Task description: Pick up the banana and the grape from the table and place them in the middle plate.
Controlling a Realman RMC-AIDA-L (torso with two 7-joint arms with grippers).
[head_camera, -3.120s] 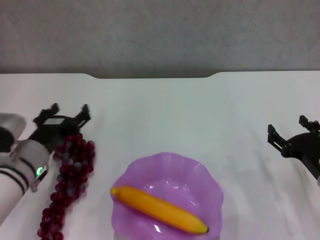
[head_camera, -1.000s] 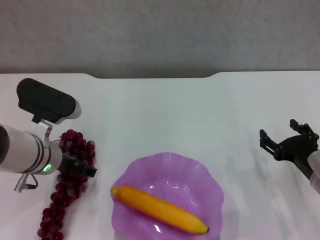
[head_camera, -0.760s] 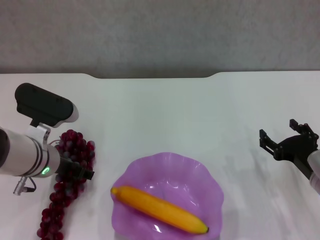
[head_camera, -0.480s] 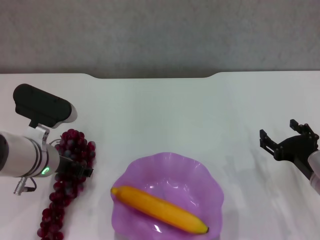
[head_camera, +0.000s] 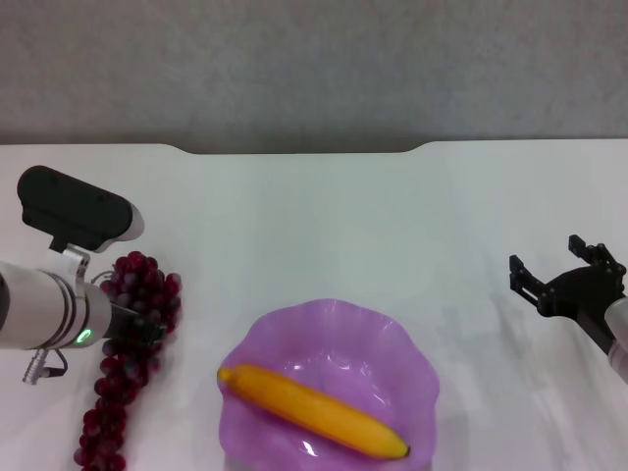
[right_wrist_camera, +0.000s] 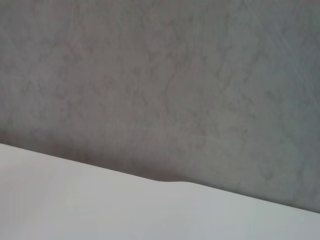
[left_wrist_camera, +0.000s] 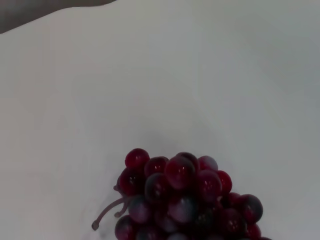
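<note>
The banana [head_camera: 312, 412] lies slantwise inside the purple scalloped plate [head_camera: 392, 329] at the near middle of the white table [head_camera: 324, 226]. The grape bunch [head_camera: 132, 339] lies on the table left of the plate, running from far to near. My left gripper [head_camera: 135, 332] points down into the upper part of the bunch, with the wrist body over it on the left. The left wrist view shows the top of the bunch [left_wrist_camera: 185, 200] and its stem close below. My right gripper [head_camera: 554, 265] is open and empty, hovering at the right, apart from the plate.
The table's notched far edge [head_camera: 294, 150] meets a grey wall [head_camera: 314, 69]. The right wrist view shows only that wall [right_wrist_camera: 160, 75] and a strip of table [right_wrist_camera: 75, 200]. Bare white tabletop lies between the plate and the right gripper.
My left arm turned from lying beside the grapes to pointing down onto them, then drifted slightly left. The right gripper shifted a little left earlier and has held still since.
</note>
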